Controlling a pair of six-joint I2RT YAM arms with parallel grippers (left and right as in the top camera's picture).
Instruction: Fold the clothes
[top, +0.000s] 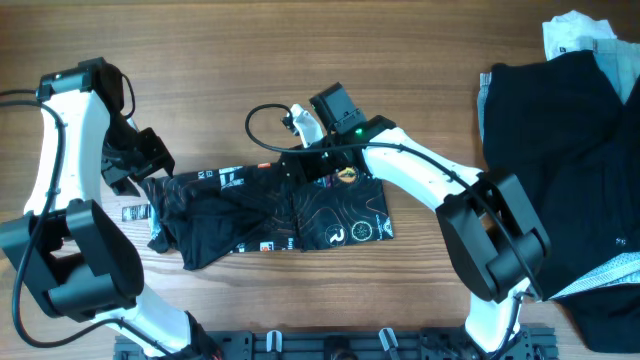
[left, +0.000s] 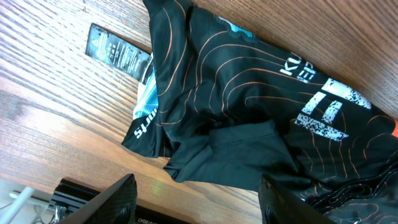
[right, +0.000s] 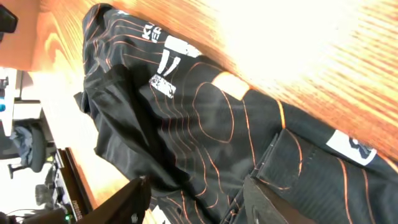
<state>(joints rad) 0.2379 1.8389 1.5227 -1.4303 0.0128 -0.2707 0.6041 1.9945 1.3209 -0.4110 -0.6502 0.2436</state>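
Note:
The black T-shirt (top: 270, 212) with thin orange contour lines lies rumpled and partly folded on the wooden table, with white lettering and sponsor patches showing. My left gripper (top: 150, 160) hovers at the shirt's upper-left edge, open and empty; in the left wrist view the shirt (left: 249, 106) lies under and beyond the jaws (left: 199, 199). My right gripper (top: 300, 165) is over the shirt's top edge near the middle, open, with the fabric (right: 217, 118) below its fingers (right: 199, 199), not gripped.
A pile of other dark clothes (top: 565, 130) with a white garment (top: 575, 35) lies at the right of the table. A black label tag (left: 115, 50) lies by the shirt's left edge. The table's front rail (top: 330, 345) runs along the near side.

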